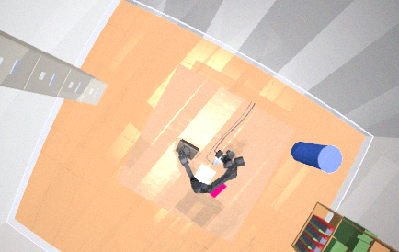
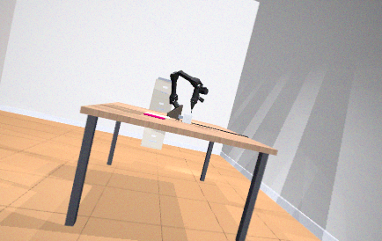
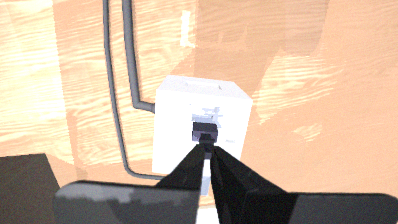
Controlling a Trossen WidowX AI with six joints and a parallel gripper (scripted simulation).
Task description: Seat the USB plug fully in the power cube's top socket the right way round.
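A white power cube (image 3: 175, 135) (image 2: 187, 118) stands on the wooden table (image 2: 118, 111) (image 3: 325, 100). A small dark USB plug (image 3: 205, 131) sits over the middle of the cube's top face, right by the socket markings. My gripper (image 3: 206, 152) (image 2: 191, 108) (image 1: 216, 159) points straight down over the cube and is shut on the plug. The fingertips hide the plug's lower part, so I cannot tell how deep it sits in the socket.
Two grey cables (image 3: 112, 75) (image 2: 219, 128) (image 1: 238, 121) run from the cube's side across the table. A flat pink object (image 2: 154, 115) (image 1: 218, 189) lies near the arm's base. A filing cabinet (image 2: 157, 110) (image 1: 36, 74), a blue cylinder (image 1: 316, 156) and shelves (image 1: 339, 234) stand on the floor.
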